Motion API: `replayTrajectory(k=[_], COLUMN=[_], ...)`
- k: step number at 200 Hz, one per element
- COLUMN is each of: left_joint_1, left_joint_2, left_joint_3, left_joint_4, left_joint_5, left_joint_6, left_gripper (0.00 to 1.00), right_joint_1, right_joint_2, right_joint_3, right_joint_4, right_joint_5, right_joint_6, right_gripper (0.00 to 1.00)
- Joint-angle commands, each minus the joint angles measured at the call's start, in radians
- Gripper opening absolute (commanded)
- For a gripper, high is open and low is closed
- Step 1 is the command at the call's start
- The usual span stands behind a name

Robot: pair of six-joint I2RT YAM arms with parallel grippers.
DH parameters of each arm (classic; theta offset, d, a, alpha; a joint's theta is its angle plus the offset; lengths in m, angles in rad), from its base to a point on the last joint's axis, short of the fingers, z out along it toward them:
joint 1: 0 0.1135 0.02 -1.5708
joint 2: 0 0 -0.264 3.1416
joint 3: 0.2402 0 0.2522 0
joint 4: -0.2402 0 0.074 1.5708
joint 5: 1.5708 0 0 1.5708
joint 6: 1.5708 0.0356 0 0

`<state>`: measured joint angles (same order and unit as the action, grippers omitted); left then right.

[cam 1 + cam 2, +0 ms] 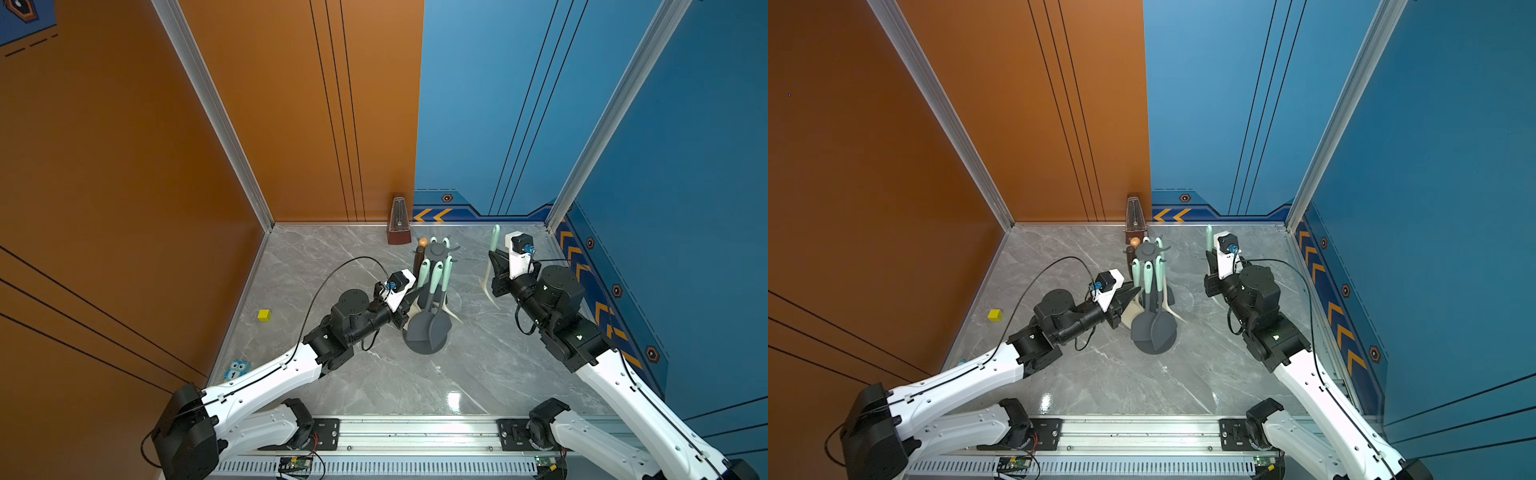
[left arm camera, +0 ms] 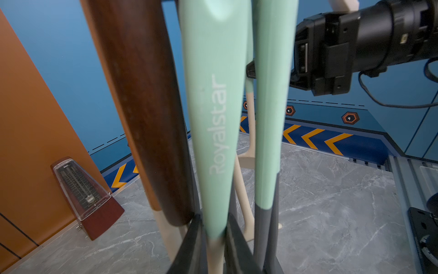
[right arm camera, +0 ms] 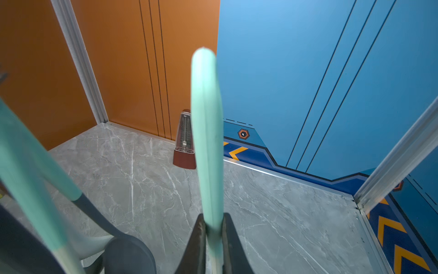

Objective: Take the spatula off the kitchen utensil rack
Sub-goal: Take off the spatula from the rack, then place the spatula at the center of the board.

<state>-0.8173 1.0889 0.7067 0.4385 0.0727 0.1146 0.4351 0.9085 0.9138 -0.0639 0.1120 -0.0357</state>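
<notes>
Though crowded with mint handles (image 1: 435, 277), kitchen utensil rack (image 1: 437, 250) dark grey, star-crowned.

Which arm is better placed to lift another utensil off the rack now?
Left. The left pincer is shut on a mint-handled utensil hanging at the rack; the right pincer is busy holding a cream-bladed utensil clear of it.

Kitchen utensil rack (image 1: 437, 250) stands mid surface (image 1: 374, 382), between the hands, just right of left hand (image 2: 214, 237), which clamps a hanging utensil handle (image 2: 211, 118). Right hand (image 3: 214, 227) is well right of rack, spatula (image 1: 495, 239) upright in it, apart from rack. Metronome (image 1: 399, 226) beyond both hands, behind rack, at back wall. Cube (image 1: 264, 315) left of left hand; owl toy (image 1: 237, 370) nearer the arm bases.
</notes>
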Motion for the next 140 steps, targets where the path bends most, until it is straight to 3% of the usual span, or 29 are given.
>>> replayTrajectory(k=[1, 87, 140], left_joint_1=[0.009, 0.01, 0.01], left_joint_2=[-0.003, -0.012, -0.028], left_joint_3=[-0.013, -0.02, -0.036], left_joint_4=[0.017, 0.02, 0.02], left_joint_5=[0.011, 0.017, 0.006], left_joint_6=[-0.006, -0.007, -0.005], left_gripper=[0.21, 0.17, 0.17], right_joint_1=[-0.038, -0.262, -0.355], right_joint_2=[0.026, 0.223, 0.379], right_joint_3=[0.056, 0.176, 0.285], right_joint_4=[-0.026, -0.123, -0.17], right_joint_5=[0.052, 0.091, 0.141], right_joint_6=[0.052, 0.155, 0.125], right_gripper=[0.0, 0.0, 0.0])
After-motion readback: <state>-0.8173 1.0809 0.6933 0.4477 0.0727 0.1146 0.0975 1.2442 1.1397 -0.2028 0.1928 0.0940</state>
